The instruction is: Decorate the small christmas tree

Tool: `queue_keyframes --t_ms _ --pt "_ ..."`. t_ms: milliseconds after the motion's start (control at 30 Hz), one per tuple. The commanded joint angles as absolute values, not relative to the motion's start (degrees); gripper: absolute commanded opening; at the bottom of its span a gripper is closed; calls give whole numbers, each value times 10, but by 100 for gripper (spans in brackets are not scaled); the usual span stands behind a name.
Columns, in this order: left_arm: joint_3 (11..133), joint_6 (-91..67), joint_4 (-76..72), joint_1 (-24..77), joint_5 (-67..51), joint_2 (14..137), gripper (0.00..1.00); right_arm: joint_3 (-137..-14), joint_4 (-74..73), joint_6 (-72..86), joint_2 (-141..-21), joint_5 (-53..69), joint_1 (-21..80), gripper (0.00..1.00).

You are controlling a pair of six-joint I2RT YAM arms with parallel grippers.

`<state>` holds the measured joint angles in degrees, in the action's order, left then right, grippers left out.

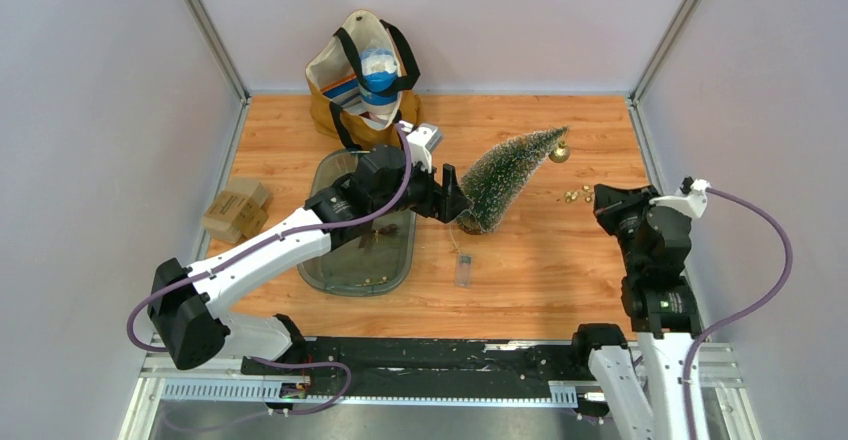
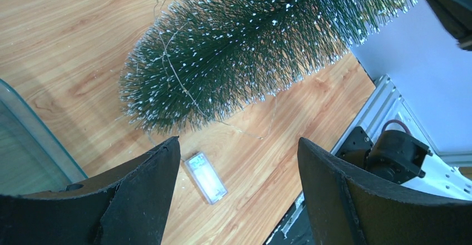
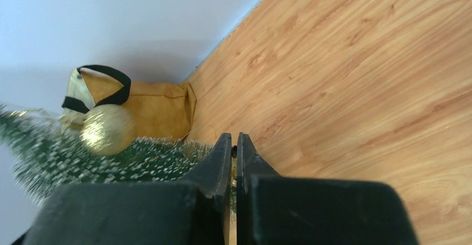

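Left gripper (image 1: 452, 200), jaws wide and empty, hovers beside the tilted tree (image 1: 510, 172) mid-worktop (image 1: 545, 285); right gripper (image 1: 603, 203) clenched near the right edge.

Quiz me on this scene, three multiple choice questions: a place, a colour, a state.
1. Where on the table is the bag? A: middle. B: far edge. C: near edge.
2. What colour is the ball by the tip of the tree? A: red. B: blue. C: gold.
3. How is the left gripper? A: open. B: shut on the tree. C: shut on the ball.
Answers: B, it sits farthest from the arms; C, it shines gold; A, its fingers stand wide apart, gripping nothing.
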<state>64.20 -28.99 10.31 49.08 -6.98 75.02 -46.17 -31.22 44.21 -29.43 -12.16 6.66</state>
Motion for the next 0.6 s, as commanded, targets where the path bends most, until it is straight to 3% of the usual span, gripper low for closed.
queue_keyframes --t_ms 0,167,567 --pt "664 -273 85 484 -78 749 85 -376 -167 550 -292 154 -69 0" --pt "676 -266 83 470 -91 766 84 -316 -45 629 -312 204 -90 0" --pt "704 -260 57 465 -103 808 82 -299 32 664 -356 223 -82 0"
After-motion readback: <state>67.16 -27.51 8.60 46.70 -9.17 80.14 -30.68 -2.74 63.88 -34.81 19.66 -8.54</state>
